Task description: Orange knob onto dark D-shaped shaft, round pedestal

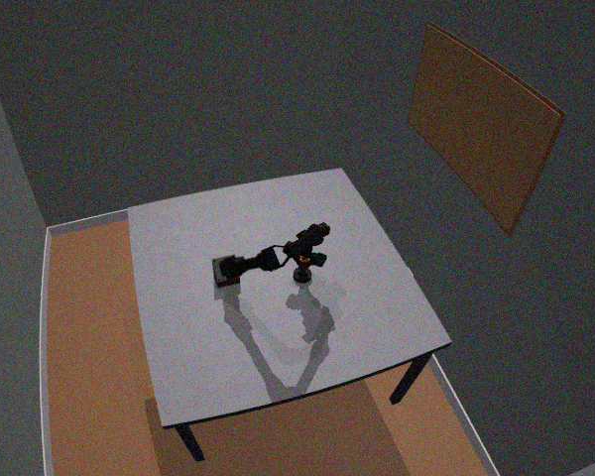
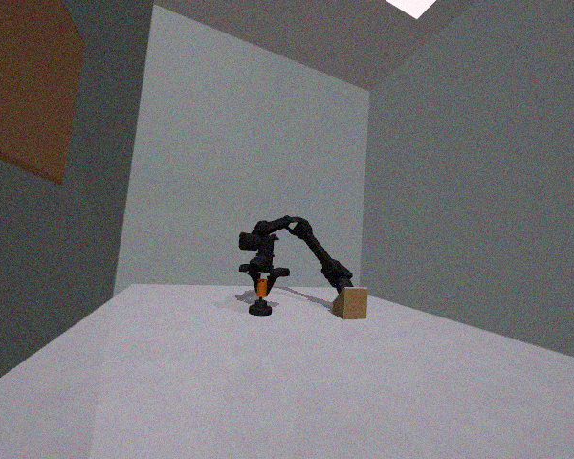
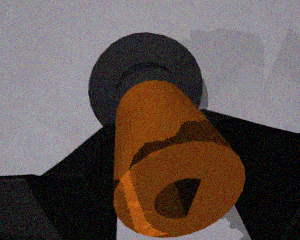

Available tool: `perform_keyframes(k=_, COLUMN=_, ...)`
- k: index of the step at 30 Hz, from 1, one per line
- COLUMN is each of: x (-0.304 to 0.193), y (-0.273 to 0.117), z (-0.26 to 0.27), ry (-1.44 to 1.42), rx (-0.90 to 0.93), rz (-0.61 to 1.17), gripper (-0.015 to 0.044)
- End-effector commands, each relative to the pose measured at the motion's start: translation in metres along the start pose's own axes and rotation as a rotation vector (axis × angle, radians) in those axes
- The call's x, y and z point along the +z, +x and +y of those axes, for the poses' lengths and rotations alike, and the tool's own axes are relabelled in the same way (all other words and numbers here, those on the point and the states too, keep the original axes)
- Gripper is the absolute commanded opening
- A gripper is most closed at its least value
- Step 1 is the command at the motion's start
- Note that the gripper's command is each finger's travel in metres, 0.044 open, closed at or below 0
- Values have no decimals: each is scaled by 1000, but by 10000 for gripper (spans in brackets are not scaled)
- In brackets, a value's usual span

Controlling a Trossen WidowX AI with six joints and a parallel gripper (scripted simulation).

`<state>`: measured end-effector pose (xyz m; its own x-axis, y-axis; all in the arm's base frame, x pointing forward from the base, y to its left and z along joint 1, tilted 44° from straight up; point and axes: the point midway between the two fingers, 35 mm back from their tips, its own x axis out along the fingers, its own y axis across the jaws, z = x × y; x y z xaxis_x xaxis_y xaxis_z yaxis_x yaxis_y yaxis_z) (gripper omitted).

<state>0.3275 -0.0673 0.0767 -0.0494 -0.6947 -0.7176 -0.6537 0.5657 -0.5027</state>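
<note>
The orange knob [image 1: 304, 259] [image 2: 262, 288] [image 3: 162, 120] is upright, held between the fingers of my gripper [image 2: 262, 292] [image 3: 156, 125], which is shut on it. The round dark pedestal [image 1: 301, 277] [image 2: 260, 310] [image 3: 104, 80] stands on the table directly below. In the exterior view a narrow dark stretch of shaft [image 2: 260, 298] shows between the knob's lower end and the pedestal's raised middle, so the knob is not down on the pedestal. In the wrist view the D-shaped hole in the knob's top has its flat side toward the right. The shaft's flat side is hidden.
The arm's base [image 1: 226, 271] stands on the pale table [image 1: 195, 348] [image 2: 277, 385], to the left of the pedestal in the top view. A tan block [image 2: 355, 303] shows at the base in the exterior view. A brown panel [image 1: 485, 128] [image 2: 25, 83] is well away from the arm.
</note>
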Motion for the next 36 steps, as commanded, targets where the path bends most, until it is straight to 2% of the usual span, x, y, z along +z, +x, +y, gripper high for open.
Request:
perform_keyframes(k=1, x=2, y=-4, z=0, ry=3, rx=-5, rz=-3, gripper=0)
perform_keyframes(k=9, x=3, y=-4, z=-1, ry=-207, rx=-5, rz=-3, gripper=0)
perform_keyframes(k=36, x=1, y=1, z=0, ry=-207, rx=-5, rz=-3, gripper=0)
